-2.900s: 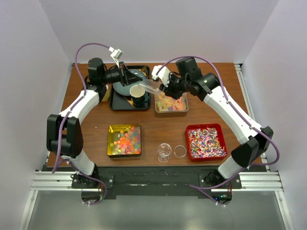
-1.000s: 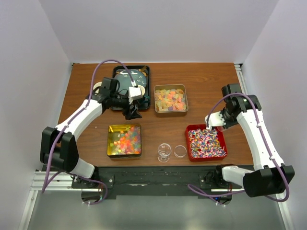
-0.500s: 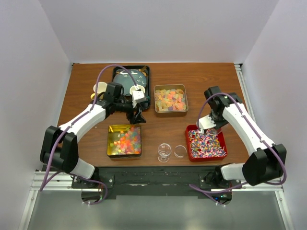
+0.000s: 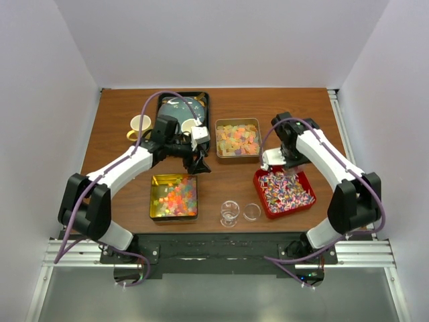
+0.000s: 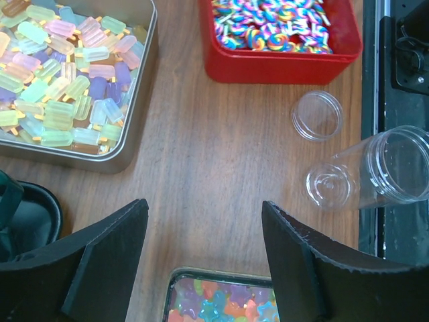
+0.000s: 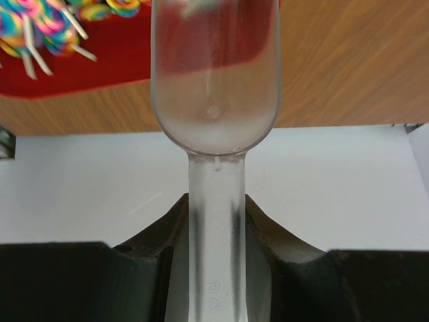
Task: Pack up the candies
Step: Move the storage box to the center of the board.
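Your right claw [image 4: 277, 161] has swung inward over the last half second, and the red tray [image 5: 281, 66] now sits skewed on the desk [image 4: 228, 181]. The left claw [image 4: 199, 161] has also edged to its right. The right claw is clamped tight on the handle of a clear scoop [image 6: 214, 87], whose bowl hangs at the tray's far corner. The striped candies [image 4: 285, 191] lie directly under and just ahead of it. The left claw stands wide apart with nothing in it, hovering over bare wood. The silver tin [image 5: 144, 87] of pastel candies [image 5: 60, 80] lies just beyond it to the right. The gold tin [image 4: 153, 198] of bright candies [image 4: 174, 196] sits just on its near side. A clear jar [image 5: 395, 164] and its lid [image 5: 316, 115] stand between the gold tin and the red tray.
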Available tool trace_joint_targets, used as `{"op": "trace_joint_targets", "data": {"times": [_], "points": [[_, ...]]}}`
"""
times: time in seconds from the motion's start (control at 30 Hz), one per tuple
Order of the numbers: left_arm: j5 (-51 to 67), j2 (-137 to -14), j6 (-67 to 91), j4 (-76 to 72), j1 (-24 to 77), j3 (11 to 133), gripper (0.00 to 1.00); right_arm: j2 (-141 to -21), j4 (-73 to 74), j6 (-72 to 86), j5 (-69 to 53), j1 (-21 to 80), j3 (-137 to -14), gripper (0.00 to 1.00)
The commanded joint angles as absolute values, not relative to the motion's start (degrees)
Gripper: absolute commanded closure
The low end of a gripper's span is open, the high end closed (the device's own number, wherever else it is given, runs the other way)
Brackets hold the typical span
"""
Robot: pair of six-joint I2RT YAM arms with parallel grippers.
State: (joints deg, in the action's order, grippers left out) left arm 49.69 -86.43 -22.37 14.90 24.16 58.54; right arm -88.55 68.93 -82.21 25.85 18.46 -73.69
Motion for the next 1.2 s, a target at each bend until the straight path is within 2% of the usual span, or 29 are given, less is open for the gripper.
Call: {"op": "trace_joint_targets", "data": {"times": [0.0,0.3,0.57,0.83,1.07,1.17], "points": [[50.71,-87.19,-20.66,12.39,24.35,61.08,0.27,-90.96,64.60,-73.57,23.56,18.90,-79.36,1.00],[50.01,-90.96,-21.44,10.81,27.68,63.45,0.28,-87.28,71.80,-75.67,23.29,18.81,-81.21,1.00],[50.71,-97.11,-23.29,6.16,31.73,66.88,0.28,-80.42,81.11,-78.49,30.66,18.72,-75.42,1.00],[51.68,-103.80,-23.73,1.68,34.10,69.87,0.31,-82.26,84.81,-76.29,38.05,18.81,-72.51,1.00],[53.17,-106.26,-25.22,-2.72,35.42,69.00,0.40,-84.72,87.18,-75.41,42.10,19.33,-71.63,1.00],[54.31,-106.61,-25.75,-4.65,35.86,67.94,0.41,-85.95,88.77,-73.74,42.89,20.39,-71.55,1.00]]}}
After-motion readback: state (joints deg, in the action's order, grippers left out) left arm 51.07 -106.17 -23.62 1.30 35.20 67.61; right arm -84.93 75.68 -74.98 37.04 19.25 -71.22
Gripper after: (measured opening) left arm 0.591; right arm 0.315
